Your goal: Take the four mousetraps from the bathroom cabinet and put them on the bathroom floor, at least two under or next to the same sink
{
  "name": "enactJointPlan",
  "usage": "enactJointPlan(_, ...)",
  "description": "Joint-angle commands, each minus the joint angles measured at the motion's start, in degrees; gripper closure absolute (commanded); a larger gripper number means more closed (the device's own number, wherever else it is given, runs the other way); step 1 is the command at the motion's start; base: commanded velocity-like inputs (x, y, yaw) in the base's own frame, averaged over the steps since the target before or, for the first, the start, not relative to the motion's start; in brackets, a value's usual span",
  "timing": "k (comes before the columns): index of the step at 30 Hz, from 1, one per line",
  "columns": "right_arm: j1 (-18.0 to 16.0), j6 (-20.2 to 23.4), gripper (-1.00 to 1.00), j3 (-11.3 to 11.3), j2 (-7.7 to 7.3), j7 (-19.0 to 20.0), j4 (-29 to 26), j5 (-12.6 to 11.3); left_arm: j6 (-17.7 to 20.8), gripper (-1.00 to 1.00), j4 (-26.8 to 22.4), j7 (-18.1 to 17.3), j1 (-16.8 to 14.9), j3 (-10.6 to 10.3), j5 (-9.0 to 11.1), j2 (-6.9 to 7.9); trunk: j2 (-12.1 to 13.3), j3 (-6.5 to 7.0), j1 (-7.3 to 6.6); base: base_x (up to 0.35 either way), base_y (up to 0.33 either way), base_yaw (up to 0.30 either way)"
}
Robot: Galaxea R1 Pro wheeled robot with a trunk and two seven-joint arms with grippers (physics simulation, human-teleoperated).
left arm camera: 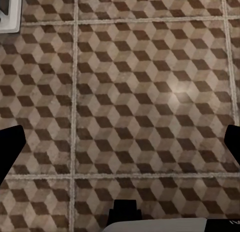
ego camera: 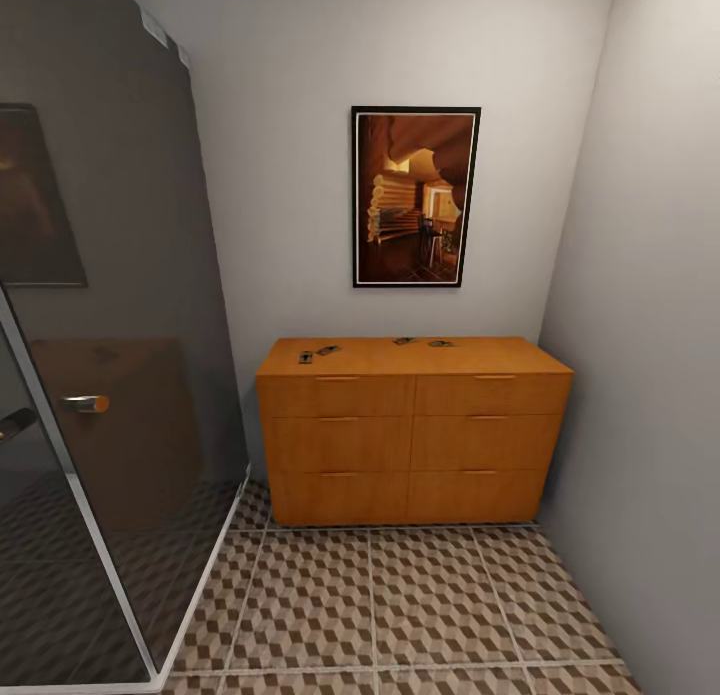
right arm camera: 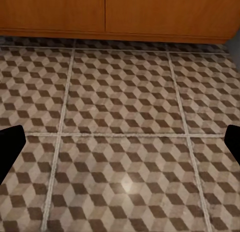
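mousetraps: four small dark shapes on the flat top of the cabinet [ego camera: 413, 425]; one pair [ego camera: 317, 354] at its left end, one trap [ego camera: 404, 341] and another [ego camera: 441, 344] past the middle, toward the far edge; too small to tell their long axes.
cabinet: against the far wall, under a framed picture [ego camera: 415, 197], right of a glass shower screen [ego camera: 100, 375].
bathroom floor: cube-pattern tiles [ego camera: 400, 605] run from the near edge to the cabinet's foot.
left pincer [left arm camera: 120, 147]: tips spread apart, holding nothing, aimed down at tiles.
right pincer [right arm camera: 120, 147]: tips spread apart, holding nothing, over tiles facing the cabinet's bottom drawers [right arm camera: 105, 11].
key relation: traps lie ahead, far and above both pincers; the right arm looks nearer the cabinet, so I judge an approach comes first.
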Motion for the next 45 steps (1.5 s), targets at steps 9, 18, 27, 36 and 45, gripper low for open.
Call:
enactJointPlan(9, 0.0, -0.1, -1.00, 0.1, 0.02, -0.5, 0.4, 0.5, -0.1, -1.00, 0.0, 0.0, 0.0, 0.0, 0.0, 0.00, 0.0, -0.05, 0.00, 0.000, 0.000, 0.000)
enactJointPlan(18, 0.0, -0.1, -1.00, 0.1, 0.03, -0.4, 0.5, 0.5, -0.1, -1.00, 0.0, 0.0, 0.0, 0.0, 0.0, 0.00, 0.0, -0.05, 0.00, 0.000, 0.000, 0.000)
enactJointPlan(27, 0.0, -0.1, -1.00, 0.1, 0.03, -0.4, 0.5, 0.5, -0.1, -1.00, 0.0, 0.0, 0.0, 0.0, 0.0, 0.00, 0.0, -0.05, 0.00, 0.000, 0.000, 0.000)
enactJointPlan(36, 0.0, -0.1, -1.00, 0.1, 0.03, -0.4, 0.5, 0.5, -0.1, -1.00, 0.0, 0.0, 0.0, 0.0, 0.0, 0.00, 0.0, -0.05, 0.00, 0.000, 0.000, 0.000)
enactJointPlan(45, 0.0, -0.1, -1.00, 0.1, 0.03, -0.4, 0.5, 0.5, -0.1, -1.00, 0.0, 0.0, 0.0, 0.0, 0.0, 0.00, 0.0, -0.05, 0.00, 0.000, 0.000, 0.000)
